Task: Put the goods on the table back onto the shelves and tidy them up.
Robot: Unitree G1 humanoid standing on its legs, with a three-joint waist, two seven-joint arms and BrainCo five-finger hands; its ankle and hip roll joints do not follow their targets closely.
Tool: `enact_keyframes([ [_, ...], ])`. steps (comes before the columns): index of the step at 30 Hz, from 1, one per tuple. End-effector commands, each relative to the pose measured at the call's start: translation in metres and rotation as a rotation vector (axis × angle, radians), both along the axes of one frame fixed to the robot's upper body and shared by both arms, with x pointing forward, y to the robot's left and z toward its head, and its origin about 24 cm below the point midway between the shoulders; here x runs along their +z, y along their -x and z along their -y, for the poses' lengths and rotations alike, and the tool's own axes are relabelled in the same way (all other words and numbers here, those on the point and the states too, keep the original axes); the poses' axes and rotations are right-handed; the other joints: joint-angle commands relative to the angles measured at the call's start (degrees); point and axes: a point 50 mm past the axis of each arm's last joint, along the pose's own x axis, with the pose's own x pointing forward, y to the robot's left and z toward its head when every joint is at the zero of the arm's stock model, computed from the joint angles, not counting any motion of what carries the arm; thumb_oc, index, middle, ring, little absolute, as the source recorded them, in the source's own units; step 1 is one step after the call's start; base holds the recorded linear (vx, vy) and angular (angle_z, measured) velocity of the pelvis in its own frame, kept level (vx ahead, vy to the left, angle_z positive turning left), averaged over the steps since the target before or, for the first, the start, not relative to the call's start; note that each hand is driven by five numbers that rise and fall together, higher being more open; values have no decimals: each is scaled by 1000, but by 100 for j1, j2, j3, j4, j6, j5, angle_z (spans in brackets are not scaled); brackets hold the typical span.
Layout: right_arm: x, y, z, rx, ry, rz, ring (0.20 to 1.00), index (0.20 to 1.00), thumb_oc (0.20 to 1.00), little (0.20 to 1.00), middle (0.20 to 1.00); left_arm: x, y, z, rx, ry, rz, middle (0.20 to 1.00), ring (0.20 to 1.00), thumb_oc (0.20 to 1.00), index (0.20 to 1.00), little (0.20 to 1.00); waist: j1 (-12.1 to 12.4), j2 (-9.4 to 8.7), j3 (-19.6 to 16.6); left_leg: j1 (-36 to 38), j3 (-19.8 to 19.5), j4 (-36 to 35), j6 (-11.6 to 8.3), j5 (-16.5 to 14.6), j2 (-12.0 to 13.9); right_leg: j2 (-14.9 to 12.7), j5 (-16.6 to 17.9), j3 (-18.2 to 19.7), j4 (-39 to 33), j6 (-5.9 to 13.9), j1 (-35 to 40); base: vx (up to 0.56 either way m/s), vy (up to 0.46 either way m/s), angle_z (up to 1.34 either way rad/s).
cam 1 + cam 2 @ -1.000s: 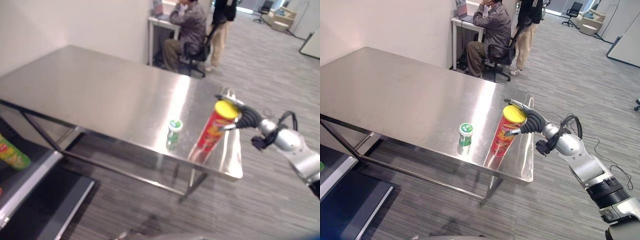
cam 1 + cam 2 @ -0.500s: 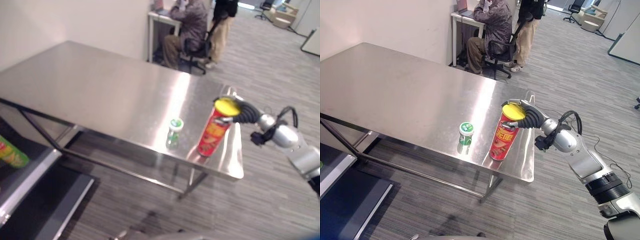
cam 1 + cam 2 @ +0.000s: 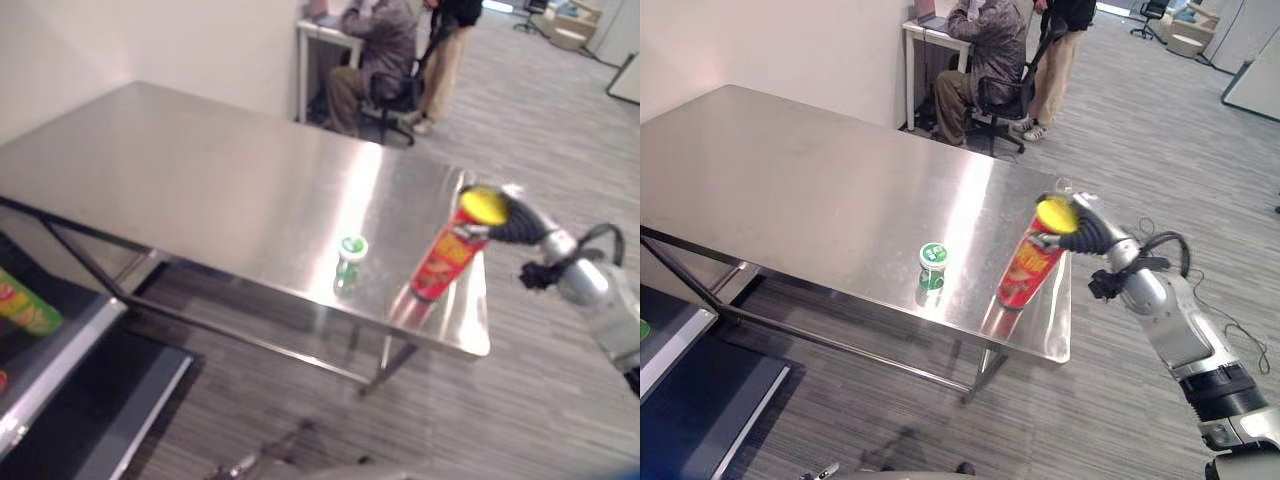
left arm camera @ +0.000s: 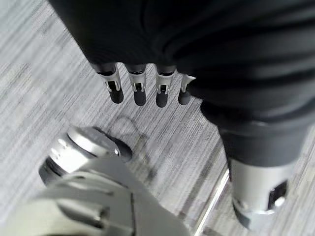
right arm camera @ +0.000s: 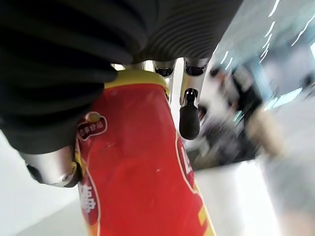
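Chip can (image 3: 1033,262) tilts on the table (image 3: 820,190), right robot hand (image 3: 1082,226) clasping its top; left robot hand (image 4: 142,88) hangs slack.

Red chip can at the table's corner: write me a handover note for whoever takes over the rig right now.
Right hand: shut on the red chip can near its yellow lid, can tilted, its base at the steel table near the corner.
Left hand: idle, fingers relaxed, over the floor.
Small green-lidded cup: upright on the table, untouched.
Green can: lying on the shelf.
Done: can grasped.
Left: shelve the can, then the cup, and tidy.
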Motion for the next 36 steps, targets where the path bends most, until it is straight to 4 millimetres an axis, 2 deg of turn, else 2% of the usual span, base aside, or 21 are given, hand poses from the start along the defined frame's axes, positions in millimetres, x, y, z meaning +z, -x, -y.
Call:
enact_keyframes([
  [1,46,12,4,-76,12,321,200,200,200,200,200,-2,-9,6,-152,-23,-38,1000,1000,1000,1000,1000,120,172,-299,-120,-77,-277,7,129,174,-243,-353,46,43,309,292,-11,54,0],
  [4,52,19,5,-107,10,385,200,200,200,200,200,-2,-10,7,-182,-28,-43,1000,1000,1000,1000,1000,131,185,-305,-120,-83,-277,40,126,129,-289,-338,34,72,326,275,-22,60,-1],
  [9,71,19,-16,-75,-2,520,200,200,200,200,200,-1,-17,12,-244,-35,-22,1000,1000,1000,1000,1000,205,337,-115,-170,174,-277,154,179,60,-423,-73,12,494,466,-194,-137,50,-15],
  [12,75,15,-30,-32,-18,534,200,200,200,200,200,1,-22,5,-199,-55,4,1000,1000,1000,1000,1000,216,483,-10,-220,231,-277,174,225,155,-411,-312,313,999,489,-326,-223,-116,-27],
  [13,76,15,-35,-11,-1,532,200,200,200,200,200,3,-26,0,-170,-69,22,1000,1000,1000,1000,1000,290,538,-31,-331,209,-277,170,311,215,-492,-467,462,1302,410,-159,-157,-110,-6],
  [16,77,17,-35,-15,17,534,200,200,200,200,200,4,-27,-2,-158,-73,28,1000,1000,1000,1000,1000,382,496,-75,-518,52,-277,141,510,207,-555,-373,775,1711,417,21,-176,-260,21],
  [17,76,20,-32,-27,39,543,200,200,200,200,200,5,-25,-4,-141,-76,38,1000,1000,1000,1000,1000,480,427,-172,-647,-134,-277,79,628,222,-604,-286,1119,1930,470,230,-112,-308,7],
  [18,76,21,-32,-28,39,542,200,200,200,200,200,5,-24,-4,-141,-76,37,1000,1000,1000,1000,1000,481,422,-175,-647,-134,-277,79,629,218,-608,-288,1120,1931,471,230,-164,-486,16],
  [19,81,22,-31,-47,78,573,200,200,200,200,200,6,-27,-4,-133,-77,63,1000,1000,1000,1000,1000,628,326,-185,-786,-283,-275,-39,727,289,-584,-704,1316,1642,450,499,-87,-263,33],
  [20,81,22,-30,-49,78,573,200,200,200,200,200,6,-28,-4,-134,-77,63,1000,1000,1000,1000,1000,624,320,-172,-774,-292,-275,-42,724,281,-591,-722,1304,1652,447,513,-146,-388,31],
  [21,83,25,-29,-57,65,591,200,200,200,200,200,7,-29,-4,-115,-76,76,1000,1000,1000,1000,1000,620,275,-147,-848,-429,-274,-138,846,297,-428,-956,1443,1567,385,526,-232,-478,28],
  [22,95,35,-30,-48,82,671,200,200,200,200,200,8,-34,-7,-46,-80,106,1000,1000,1000,1000,1000,661,236,-49,-1159,-570,-277,-384,1146,457,-190,-1460,1441,1209,246,633,-236,-480,41],
  [23,95,35,-30,-49,82,672,200,200,200,200,200,8,-35,-7,-47,-80,107,1000,1000,1000,1000,1000,634,244,-53,-1176,-607,-277,-395,1153,460,-178,-1455,1407,1197,237,639,-305,-497,68],
  [26,111,42,-30,-36,95,756,200,200,200,200,200,6,-40,5,2,-48,133,1000,1000,1000,1000,1000,581,421,181,-1866,-947,-277,-577,1384,491,234,-1691,1185,919,-1,587,-367,-426,73],
  [27,111,42,-29,-41,102,755,200,200,200,200,200,4,-36,8,22,-49,118,1000,1000,1000,1000,1000,524,416,252,-1992,-857,-277,-600,1241,408,295,-1679,1061,961,-48,516,-564,-395,114],
  [28,114,44,-23,-63,118,756,200,200,200,200,200,3,-37,13,37,-40,113,1000,1000,1000,1000,1000,420,394,348,-2078,-360,-277,-488,1099,262,271,-1512,756,966,-22,377,-363,-289,88],
  [29,114,44,-23,-63,119,757,200,200,200,200,200,3,-37,13,36,-39,113,1000,1000,1000,1000,1000,419,382,338,-2074,-354,-277,-488,1061,254,261,-1527,758,953,-26,386,-323,-177,86],
  [30,114,47,-20,-75,127,755,200,200,200,200,200,1,-32,15,49,-33,103,1000,1000,1000,1000,1000,409,351,319,-1981,-98,-277,-433,1065,248,205,-1378,603,788,3,372,-234,-184,36],
  [32,112,52,-14,-96,145,757,200,200,200,200,200,-1,-20,16,82,-26,78,1000,1000,1000,1000,1000,410,323,248,-1636,172,-277,-404,1131,312,98,-1077,413,437,59,327,-278,-179,-25],
  [33,113,57,-8,-131,174,770,200,200,200,200,200,-3,-10,18,110,-12,52,1000,1000,1000,1000,1000,356,303,169,-1231,379,-148,-347,1026,422,-7,-806,259,128,105,252,-120,-70,-28],
  [36,113,63,-5,-147,184,789,200,200,200,200,200,-5,-3,21,101,-5,18,1000,1000,1000,1000,1000,196,334,89,-804,637,132,-306,760,654,-76,-709,105,30,114,130,-207,-88,19],
])
